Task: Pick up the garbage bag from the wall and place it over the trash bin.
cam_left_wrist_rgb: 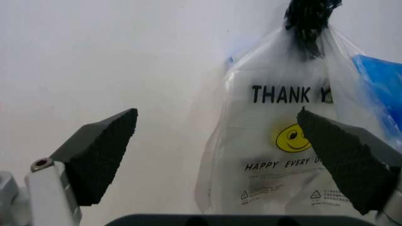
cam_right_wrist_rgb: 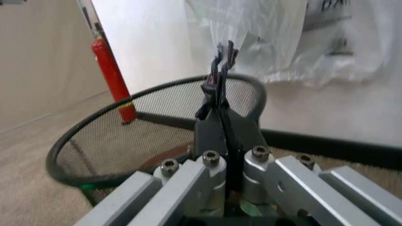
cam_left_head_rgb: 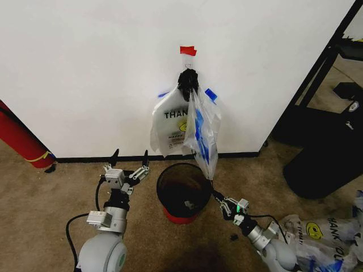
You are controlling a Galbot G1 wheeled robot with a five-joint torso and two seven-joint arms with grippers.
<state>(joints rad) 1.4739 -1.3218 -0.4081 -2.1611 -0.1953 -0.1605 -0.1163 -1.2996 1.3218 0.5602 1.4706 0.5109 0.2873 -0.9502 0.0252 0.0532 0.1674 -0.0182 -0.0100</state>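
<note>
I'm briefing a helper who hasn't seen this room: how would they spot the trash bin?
Find the white wall; the trash bin stands on the carpet before it, under the hanging garbage bag. It is round black mesh with a red base, unlike the long red cylinder.

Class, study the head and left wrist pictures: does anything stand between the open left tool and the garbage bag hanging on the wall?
Nothing visible does. The left tool is open, raised higher than the trash bin, to its left, and faces the garbage bag across bare wall. The right tool, shut, sits at the bin's far rim, out of that path.
</note>
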